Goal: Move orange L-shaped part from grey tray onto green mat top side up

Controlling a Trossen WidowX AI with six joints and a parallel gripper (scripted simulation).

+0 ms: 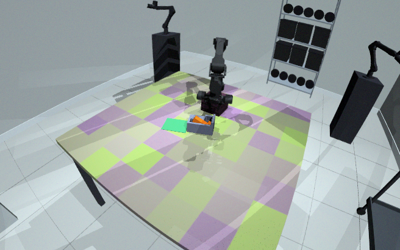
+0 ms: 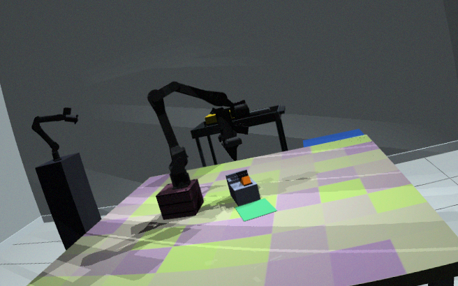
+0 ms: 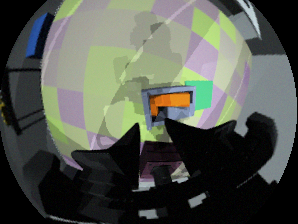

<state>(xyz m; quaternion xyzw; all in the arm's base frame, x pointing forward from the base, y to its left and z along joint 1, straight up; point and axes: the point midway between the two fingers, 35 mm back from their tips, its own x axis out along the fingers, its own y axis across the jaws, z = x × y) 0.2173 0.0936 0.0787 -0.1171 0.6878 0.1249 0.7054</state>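
The orange L-shaped part point(image 1: 201, 121) point(image 2: 246, 180) point(image 3: 172, 100) is in the grey tray point(image 1: 199, 129) point(image 2: 248, 196) point(image 3: 146, 106), tilted. Its plain end, on the mat side, is raised to about the rim or above; its L-shaped end is low, away from the mat. The green mat point(image 1: 174, 125) point(image 2: 256, 210) point(image 3: 204, 94) lies flat beside the tray with nothing on it. My gripper point(image 2: 235, 159) point(image 3: 152, 123) is partly open and empty, pointing down above the tray. Its fingertips are clear of the part. They are hard to make out in the top view.
The tray's walls surround the part. My arm's dark red base point(image 1: 214, 105) point(image 2: 179, 200) point(image 3: 160, 159) stands on the checkered table point(image 1: 195, 195) point(image 2: 300, 237) close behind the tray. Other arms on pedestals, a shelf rack point(image 1: 300, 46) and a side table point(image 2: 244, 121) stand away from the work area.
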